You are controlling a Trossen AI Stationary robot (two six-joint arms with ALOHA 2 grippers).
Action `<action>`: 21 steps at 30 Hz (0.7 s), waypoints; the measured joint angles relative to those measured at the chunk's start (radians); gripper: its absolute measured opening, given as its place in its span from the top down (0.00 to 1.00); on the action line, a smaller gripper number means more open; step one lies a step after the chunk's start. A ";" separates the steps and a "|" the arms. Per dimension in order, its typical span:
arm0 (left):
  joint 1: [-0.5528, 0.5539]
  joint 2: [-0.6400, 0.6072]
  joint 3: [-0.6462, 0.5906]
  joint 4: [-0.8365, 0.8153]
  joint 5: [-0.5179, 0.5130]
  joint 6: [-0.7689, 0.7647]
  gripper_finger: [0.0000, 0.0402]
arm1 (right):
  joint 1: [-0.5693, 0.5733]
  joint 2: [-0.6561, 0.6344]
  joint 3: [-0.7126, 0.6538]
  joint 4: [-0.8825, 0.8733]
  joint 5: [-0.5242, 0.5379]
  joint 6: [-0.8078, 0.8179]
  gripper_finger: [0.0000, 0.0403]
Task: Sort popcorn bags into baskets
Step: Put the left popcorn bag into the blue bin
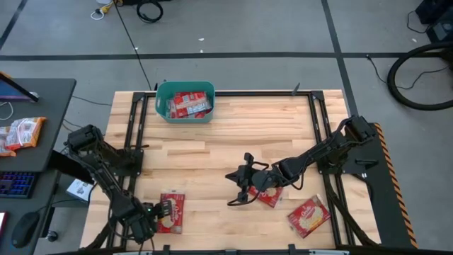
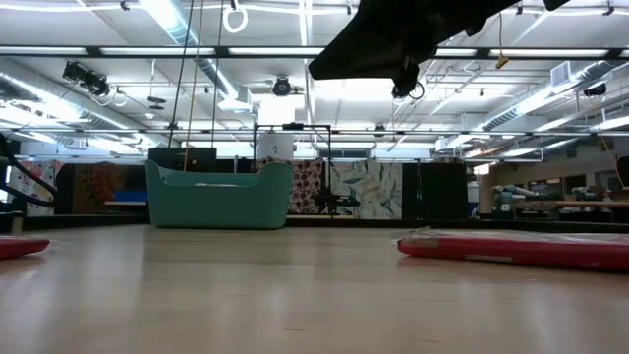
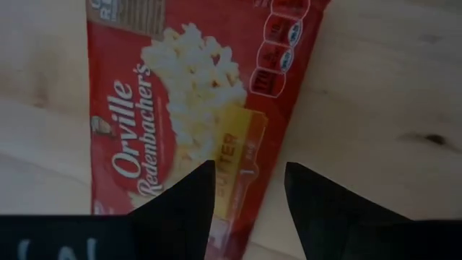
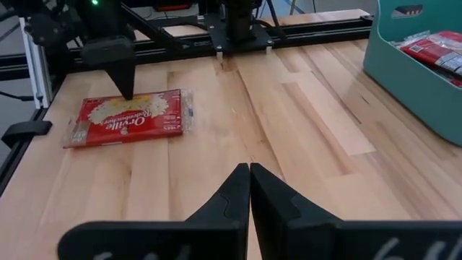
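Note:
One red popcorn bag (image 1: 173, 212) lies flat at the table's near left. My left gripper (image 3: 249, 177) points down over it, open. One finger stands over the bag (image 3: 188, 108) and the other over the bare wood just past its long edge. My right gripper (image 4: 249, 173) is shut and holds nothing. It hangs over the middle of the table (image 1: 241, 188), beside a second bag (image 1: 269, 197) lying flat. A third bag (image 1: 309, 216) lies near the right front. The teal basket (image 1: 164, 106) stands at the far edge with several red bags (image 1: 190, 103) inside. My left gripper comes at the near-left bag from above, its open fingers (image 4: 123, 76) astride one long edge (image 3: 271, 180) of the flat-lying bag. I cannot tell whether the fingertips touch the bag.
Black frame rails (image 1: 134, 127) run along the table's left, far and right sides. A side desk at the left holds orange-and-white packets (image 1: 21, 133) and a keyboard (image 1: 15, 184). Bare wood (image 1: 233, 138) lies between the basket and the bags.

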 joint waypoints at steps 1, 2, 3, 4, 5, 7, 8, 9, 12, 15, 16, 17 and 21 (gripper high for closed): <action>0.000 0.000 -0.008 0.010 -0.003 0.012 0.57 | 0.002 0.000 0.000 0.000 0.000 0.000 0.96; 0.000 0.000 -0.018 0.026 -0.003 0.019 0.57 | 0.004 0.000 0.000 0.000 0.000 0.000 0.96; 0.001 0.000 -0.027 0.035 -0.001 0.022 0.57 | 0.005 0.000 0.000 0.000 0.000 0.002 0.96; 0.002 0.000 -0.036 0.044 0.006 0.022 0.57 | 0.007 0.000 0.000 0.000 0.000 0.007 0.96; 0.003 0.000 -0.044 0.054 0.015 0.021 0.57 | 0.008 0.000 0.000 0.000 0.000 0.011 0.96; 0.008 0.000 -0.057 0.064 0.029 0.020 0.57 | 0.009 0.000 0.000 0.001 0.000 0.016 0.96; 0.011 0.000 -0.061 0.070 0.030 0.017 0.57 | 0.010 0.000 0.000 0.000 0.000 0.016 0.96; 0.014 0.000 -0.062 0.074 0.032 0.015 0.57 | 0.011 0.000 0.000 0.000 0.000 0.018 0.96; 0.025 0.000 -0.063 0.092 0.034 -0.004 0.59 | 0.011 0.000 0.000 0.000 0.000 0.019 0.96; 0.035 0.000 -0.063 0.125 0.035 -0.027 0.65 | 0.011 0.000 0.000 0.001 0.000 0.018 0.96; 0.040 0.000 -0.063 0.134 0.035 -0.037 0.67 | 0.011 0.000 0.000 0.000 0.000 0.018 0.96; 0.044 0.000 -0.063 0.144 0.036 -0.049 0.70 | 0.011 0.000 0.000 0.000 0.000 0.018 0.96; 0.057 0.000 -0.064 0.173 0.035 -0.065 0.84 | 0.011 0.000 0.000 0.000 0.000 0.018 0.96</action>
